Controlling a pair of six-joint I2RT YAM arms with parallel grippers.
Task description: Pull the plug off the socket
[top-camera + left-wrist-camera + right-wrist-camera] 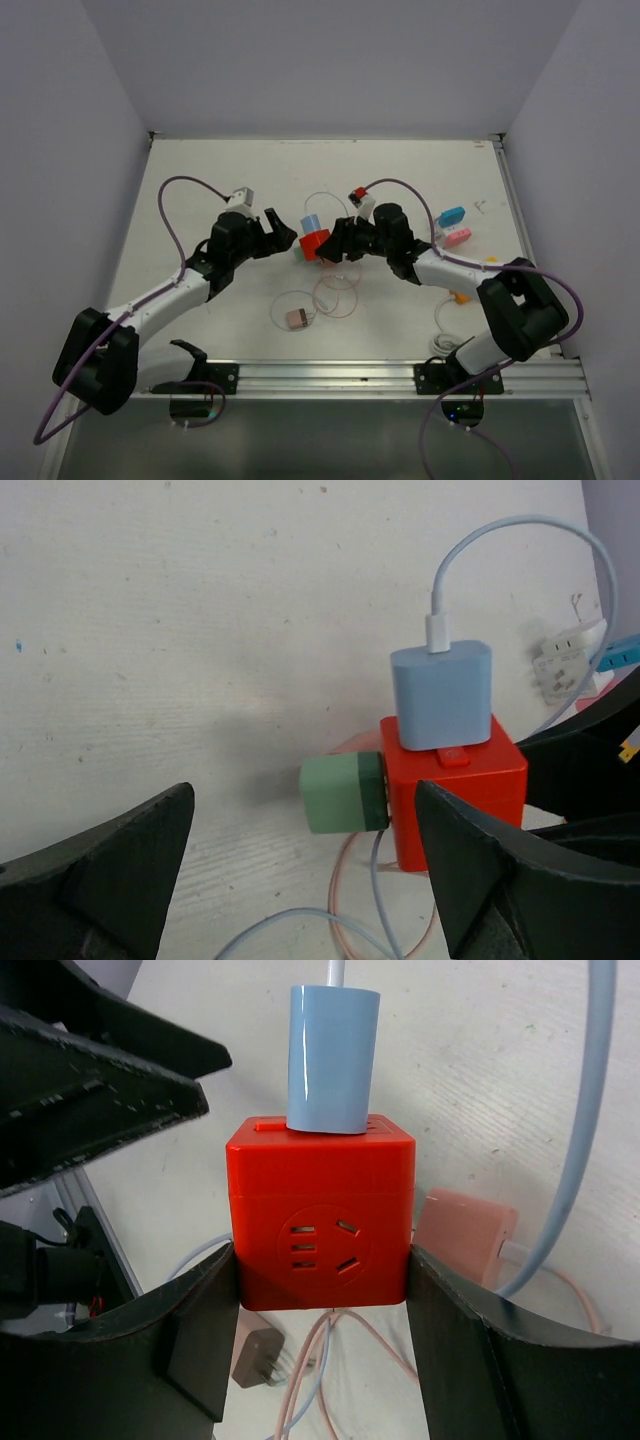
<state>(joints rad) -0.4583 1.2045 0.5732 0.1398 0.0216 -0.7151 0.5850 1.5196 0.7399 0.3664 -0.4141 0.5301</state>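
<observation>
White tabletop (pixel 250 170), matte, with faint wood grain and a few dark specks up close; it is boxed in by plain pale lavender-grey walls, the back wall (pixel 330 60) along the far edge, the left wall (pixel 60 180) and the right wall (pixel 590 150) along the side edges. A slotted aluminium rail (pixel 330 377) runs the length of the near edge, and below it lies a dim grey-green strip (pixel 330 440), too dark to tell what it is. Light is soft and even from above, and shadows on the tabletop are faint and blurred.
</observation>
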